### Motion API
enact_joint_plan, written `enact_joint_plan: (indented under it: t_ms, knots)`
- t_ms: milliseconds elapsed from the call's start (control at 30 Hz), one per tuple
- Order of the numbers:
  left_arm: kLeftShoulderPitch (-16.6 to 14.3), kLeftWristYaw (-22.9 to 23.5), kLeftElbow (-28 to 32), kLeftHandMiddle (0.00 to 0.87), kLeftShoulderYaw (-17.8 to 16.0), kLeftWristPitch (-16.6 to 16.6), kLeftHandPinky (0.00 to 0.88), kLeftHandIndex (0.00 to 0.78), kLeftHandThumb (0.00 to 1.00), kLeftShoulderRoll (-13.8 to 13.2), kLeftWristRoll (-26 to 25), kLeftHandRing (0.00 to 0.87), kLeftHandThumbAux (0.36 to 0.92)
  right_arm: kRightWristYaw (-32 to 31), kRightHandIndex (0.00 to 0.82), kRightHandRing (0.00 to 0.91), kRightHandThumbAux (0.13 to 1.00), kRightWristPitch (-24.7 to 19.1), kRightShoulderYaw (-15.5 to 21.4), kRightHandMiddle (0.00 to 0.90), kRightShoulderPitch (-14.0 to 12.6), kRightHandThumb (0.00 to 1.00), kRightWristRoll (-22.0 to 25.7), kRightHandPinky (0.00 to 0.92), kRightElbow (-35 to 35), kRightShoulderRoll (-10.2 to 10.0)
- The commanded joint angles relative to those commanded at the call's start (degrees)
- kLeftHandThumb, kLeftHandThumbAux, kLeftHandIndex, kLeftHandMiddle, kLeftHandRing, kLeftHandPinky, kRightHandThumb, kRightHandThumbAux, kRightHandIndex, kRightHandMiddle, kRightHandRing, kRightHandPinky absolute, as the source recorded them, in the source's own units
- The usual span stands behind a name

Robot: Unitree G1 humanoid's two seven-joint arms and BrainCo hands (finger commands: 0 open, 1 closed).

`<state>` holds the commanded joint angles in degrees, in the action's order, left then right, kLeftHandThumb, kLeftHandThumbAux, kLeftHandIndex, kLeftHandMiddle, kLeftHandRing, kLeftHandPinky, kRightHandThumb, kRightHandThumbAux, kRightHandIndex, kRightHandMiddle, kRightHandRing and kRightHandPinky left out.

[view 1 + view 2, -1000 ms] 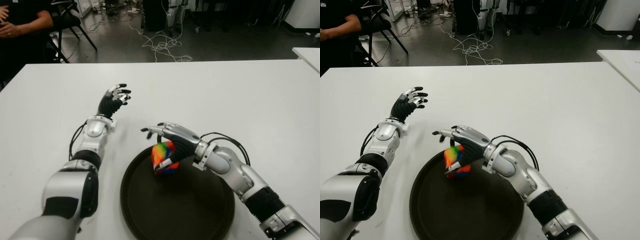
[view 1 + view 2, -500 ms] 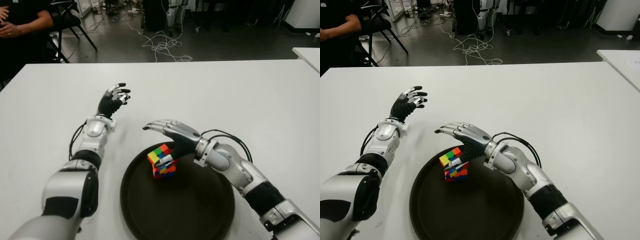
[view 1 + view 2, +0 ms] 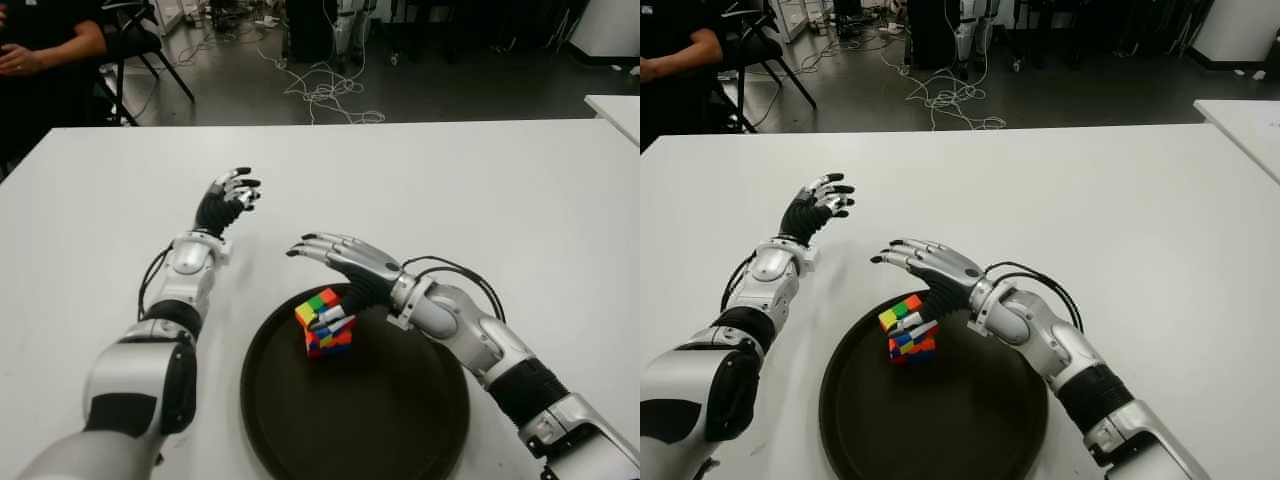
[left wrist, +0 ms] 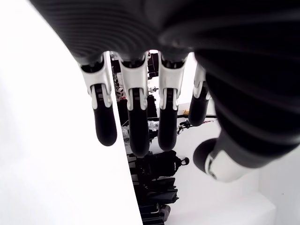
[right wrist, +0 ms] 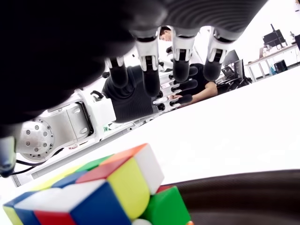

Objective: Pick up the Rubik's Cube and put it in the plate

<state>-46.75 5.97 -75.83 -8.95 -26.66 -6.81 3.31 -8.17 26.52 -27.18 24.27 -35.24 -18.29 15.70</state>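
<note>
plate [image 3: 400, 420]: dark, near edge of white table [image 3: 520, 190], holds cube.
Rubik's Cube [image 3: 324, 322]: in plate by far-left rim, top layer twisted; placed, task looks done.
right hand [image 3: 335, 262]: fingers spread above cube, gripping nothing.
left hand [image 3: 228, 197]: farther left, idle, fingers loosely extended, empty.

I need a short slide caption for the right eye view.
Rubik's Cube sits in the plate; open right hand above.

Both arms wear smooth silver-grey shells broken by ribbed black bands at the joints, with thin black cables looping beside each forearm. The left hand [image 3: 226, 196] and right hand [image 3: 335, 262] have black ribbed palms and silver-backed fingers [image 4: 102, 104] ending in rounded black tips (small screws ring one silver joint cap).
</note>
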Motion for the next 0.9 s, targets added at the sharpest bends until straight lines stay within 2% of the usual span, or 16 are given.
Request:
enact_joint_plan:
  t_ms: [33,133,167,233,400,533,600,667,700,800,900]
  knots:
    - [0.0,0.0,0.0,0.294,0.0,0.1,0.305,0.199,0.152,0.0,0.0,0.294,0.687,-0.7,0.0,0.0,0.428,0.0,0.6,0.0,0.4,0.0,0.6,0.0,0.5,0.7]
    - [0.0,-0.1,-0.1,0.292,0.0,0.5,0.301,0.197,0.149,-0.1,0.1,0.291,0.69,-4.0,0.0,0.0,0.429,0.0,5.0,0.0,2.7,0.0,4.5,0.0,3.5,4.5]
    - [0.0,0.0,-0.3,0.292,-0.2,0.8,0.301,0.197,0.148,-0.2,0.0,0.291,0.692,-4.1,0.0,0.0,0.426,0.2,7.7,0.0,2.7,0.0,6.4,0.0,5.2,6.1]
    - [0.0,0.2,-0.4,0.293,-0.4,1.0,0.307,0.2,0.153,-0.2,-0.2,0.295,0.688,-3.1,0.0,0.0,0.415,0.5,11.5,0.0,2.0,0.0,8.6,0.0,7.4,7.5]
    - [0.0,-0.1,-0.2,0.301,-0.5,0.2,0.321,0.21,0.167,-0.3,-0.1,0.305,0.661,0.7,0.0,0.0,0.394,0.1,17.1,0.0,-0.5,0.0,11.1,0.0,10.7,7.6]
    - [0.1,-0.8,-0.1,0.304,-0.3,0.2,0.321,0.211,0.166,-0.4,0.3,0.308,0.653,3.0,0.0,0.0,0.392,0.0,20.3,0.0,-0.6,0.0,12.9,0.0,10.9,7.9]
    - [0.1,-1.0,-0.1,0.304,-0.1,0.1,0.321,0.211,0.162,-0.4,0.5,0.308,0.65,4.2,0.0,0.0,0.389,-0.4,22.9,0.0,-1.7,0.0,14.4,0.0,12.3,8.4]
    - [0.1,-1.0,-0.1,0.304,-0.1,0.0,0.321,0.21,0.16,-0.4,0.6,0.307,0.649,4.9,0.0,0.0,0.388,-2.0,24.8,0.0,-3.9,0.0,15.2,0.0,15.6,8.2]
    - [0.0,-0.9,-0.1,0.304,-0.1,0.1,0.321,0.209,0.159,-0.4,0.5,0.307,0.649,5.7,0.0,0.0,0.387,-2.7,25.3,0.0,-4.1,0.0,15.3,0.0,16.0,7.6]
    - [0.0,-0.8,-0.1,0.301,-0.2,0.4,0.32,0.206,0.161,-0.4,0.4,0.307,0.649,7.6,0.0,0.0,0.416,-3.4,26.3,0.0,-3.2,0.0,15.6,0.0,14.6,6.3]
    - [-0.1,-0.5,-0.2,0.301,-0.3,0.8,0.318,0.202,0.166,-0.4,0.2,0.307,0.648,11.2,0.0,0.0,0.47,-0.7,27.0,0.002,0.2,0.0,16.3,0.0,6.1,4.8]
